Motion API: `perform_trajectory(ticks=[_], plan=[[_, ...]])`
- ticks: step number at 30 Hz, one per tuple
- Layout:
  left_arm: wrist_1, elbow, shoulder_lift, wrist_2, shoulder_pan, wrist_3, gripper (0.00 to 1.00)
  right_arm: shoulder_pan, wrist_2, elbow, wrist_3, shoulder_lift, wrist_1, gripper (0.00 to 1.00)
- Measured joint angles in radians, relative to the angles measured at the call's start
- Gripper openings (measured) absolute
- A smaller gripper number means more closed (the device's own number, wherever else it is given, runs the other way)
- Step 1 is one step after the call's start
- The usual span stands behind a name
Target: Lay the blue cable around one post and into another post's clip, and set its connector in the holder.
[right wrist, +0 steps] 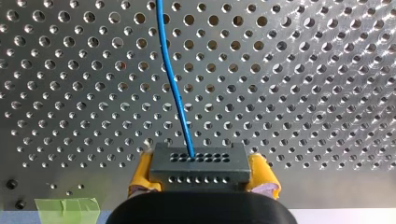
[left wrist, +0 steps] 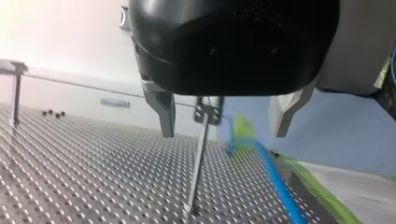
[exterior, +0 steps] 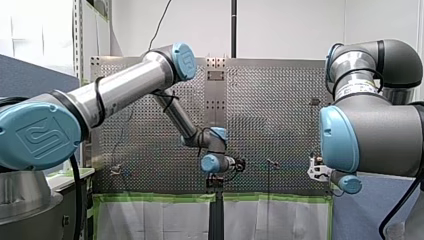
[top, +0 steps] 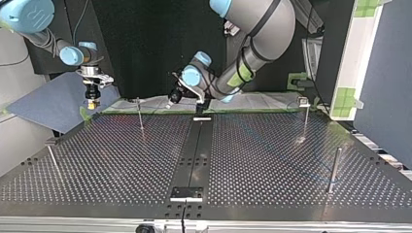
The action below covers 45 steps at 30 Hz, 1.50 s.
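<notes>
The connector (right wrist: 198, 167), a dark block with rows of small holes, sits clamped in our right hand (right wrist: 201, 173). The yellow pads (right wrist: 262, 173) press on its two ends, so this hand is closed to the block's width. From the connector's face the blue cable (right wrist: 173, 79) runs straight ahead of the hand over the perforated table (right wrist: 303, 93); nothing there shows it touching a post. Our left hand (left wrist: 224, 133) holds nothing and its fingers are spread wide. A thin post (left wrist: 198, 163) stands ahead of it, in line with the gap but apart from both fingers, with a dark clip (left wrist: 208, 108) at its top. A blurred stretch of the cable hangs above the table ahead of this hand, off to one finger's side of the post, near a strip of green tape (left wrist: 322, 191). We judge the routing has hardly begun: connector secured, cable neither around a post nor clipped. Next, we think, the left hand must drop to the slack and close on it, then lead it to a post while the right keeps its grip.
</notes>
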Motion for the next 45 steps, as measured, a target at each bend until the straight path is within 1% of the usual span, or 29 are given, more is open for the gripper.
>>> perform_trajectory(ticks=[4,13,17,20,24,28,31,34,38,41,45], plan=[[-0.016,-0.001,0.010,-0.003,-0.027,-0.008,1.00,0.000,0.000,0.000,0.001,0.000,0.000,0.24],[-0.040,-0.001,0.012,-0.003,-0.097,-0.031,1.00,0.000,-0.003,0.000,0.001,0.000,0.000,0.24],[-0.040,-0.001,0.012,-0.003,-0.123,-0.042,1.00,0.001,-0.005,0.000,0.001,0.000,0.002,0.24],[-0.030,0.000,0.012,-0.007,-0.137,-0.061,1.00,0.000,-0.006,0.000,0.001,0.000,0.003,0.24],[-0.011,0.000,0.011,-0.031,-0.150,-0.094,1.00,0.000,-0.006,0.000,0.001,0.000,0.003,0.24],[0.008,0.001,0.010,-0.065,-0.158,-0.129,1.00,0.001,-0.006,0.000,0.000,0.000,0.004,0.24],[0.014,0.002,0.009,-0.090,-0.162,-0.139,1.00,0.003,-0.006,0.000,0.000,0.000,0.005,0.24],[0.010,0.010,0.000,-0.112,-0.163,-0.140,1.00,0.004,-0.006,0.000,0.000,0.000,0.006,0.24],[-0.013,0.036,-0.025,-0.141,-0.167,-0.132,1.00,0.005,-0.006,0.000,0.000,0.000,0.006,0.24],[-0.030,0.059,-0.044,-0.153,-0.172,-0.130,1.00,0.005,-0.006,0.000,0.001,0.000,0.006,0.24],[-0.046,0.077,-0.052,-0.165,-0.175,-0.128,1.00,0.005,-0.007,0.000,0.001,0.000,0.006,0.24]])
